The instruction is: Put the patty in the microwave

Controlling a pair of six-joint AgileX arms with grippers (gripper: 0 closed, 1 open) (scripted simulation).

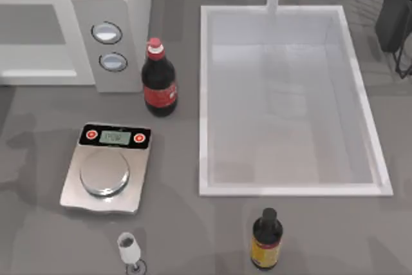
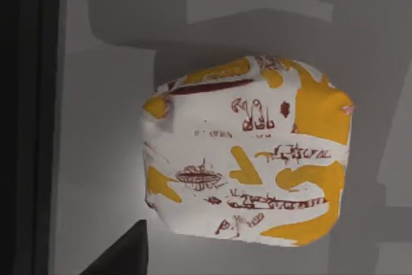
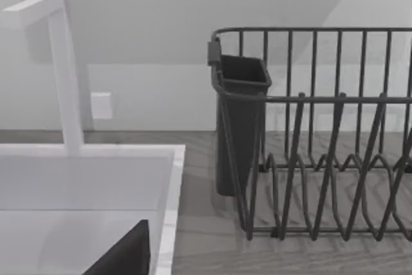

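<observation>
Under the left wrist camera, a dark corner of the left gripper [image 2: 122, 256] juts into view. Whether it is spread or pressed together I cannot tell. Just beside it lies the patty [image 2: 248, 152], a white lump with orange patches and reddish print. It rests on a pale grey floor beside a dark upright band. That floor is probably the countertop outside the microwave, though the view is too close to be sure.

If so, the step in hand is reaching for the patty to grasp it. It would be done best by closing on the patty where it lies, then lifting straight up so that nothing drags it across the countertop.

The right gripper [image 3: 122, 256] is idle near the sink [image 1: 203, 94] and the dish rack [image 3: 322, 159], its state likewise unclear.

Counted:
- one patty
- one microwave with two round buttons [image 1: 107, 32]
- two bottles, one red-labelled [image 1: 159, 82] and one yellow-labelled [image 1: 266, 243]
- one scale [image 1: 106, 169]
- one sink
- one dish rack
- one small white glass [image 1: 129, 249]
</observation>
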